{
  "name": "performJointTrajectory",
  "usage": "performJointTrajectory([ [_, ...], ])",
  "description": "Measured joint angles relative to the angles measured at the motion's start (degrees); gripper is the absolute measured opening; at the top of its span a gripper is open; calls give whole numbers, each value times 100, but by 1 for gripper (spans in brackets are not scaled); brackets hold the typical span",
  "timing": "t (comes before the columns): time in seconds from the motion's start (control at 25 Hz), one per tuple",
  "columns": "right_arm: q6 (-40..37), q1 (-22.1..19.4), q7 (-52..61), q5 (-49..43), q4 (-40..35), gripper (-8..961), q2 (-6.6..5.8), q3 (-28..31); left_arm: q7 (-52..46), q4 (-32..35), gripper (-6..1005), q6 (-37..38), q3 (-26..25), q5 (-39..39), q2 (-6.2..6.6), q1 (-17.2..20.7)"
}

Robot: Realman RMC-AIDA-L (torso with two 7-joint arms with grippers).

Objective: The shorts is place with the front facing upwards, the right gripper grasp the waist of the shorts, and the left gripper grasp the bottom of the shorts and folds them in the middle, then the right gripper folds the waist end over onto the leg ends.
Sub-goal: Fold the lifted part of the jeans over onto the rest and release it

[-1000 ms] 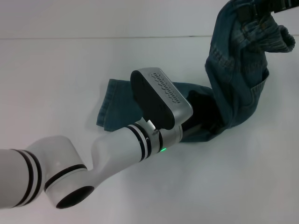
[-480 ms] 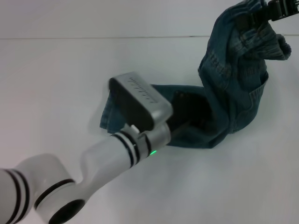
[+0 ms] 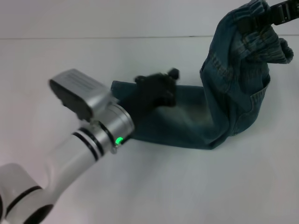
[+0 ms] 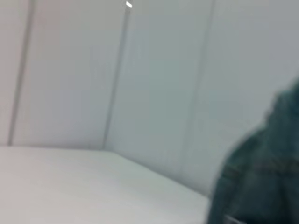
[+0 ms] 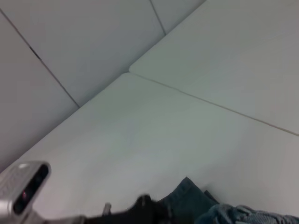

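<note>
The right claw (image 3: 261, 14) holds the waist of the shorts (image 3: 254, 35) pinched high above the counter (image 3: 56, 56), and the left claw (image 3: 156, 91), its opening unclear, hovers over the leg ends (image 3: 119, 91), so it may snag the fold.

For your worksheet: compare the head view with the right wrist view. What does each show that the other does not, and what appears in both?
Only the head view shows the right gripper holding the gathered waist up, and the leg hems flat on the white table. Only the right wrist view shows the panelled wall. Both show the shorts, the table and the left gripper.
</note>
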Motion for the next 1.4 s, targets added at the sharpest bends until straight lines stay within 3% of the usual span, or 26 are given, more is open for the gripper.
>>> performJointTrajectory([
  [0.28,-43,3,-401,1,84,118,5,-89,-1243,976,0,819,-544,-47,6,416],
  [0.56,-114,157,-1281,0,456,128,21,-782,-1585,1649,1,1216,-1188,-52,19,905],
  [0.8,-85,469,-1709,-12,789,137,133,-1298,-1593,1741,1,1432,-1595,-54,58,1219],
  [1.16,501,1061,-2506,-29,2027,151,153,-2100,-1661,1757,0,1615,-1672,-53,37,1502],
  [1.4,856,1268,-2624,-29,2227,160,324,-2489,-1805,1782,0,1672,-1673,-53,43,1559],
])
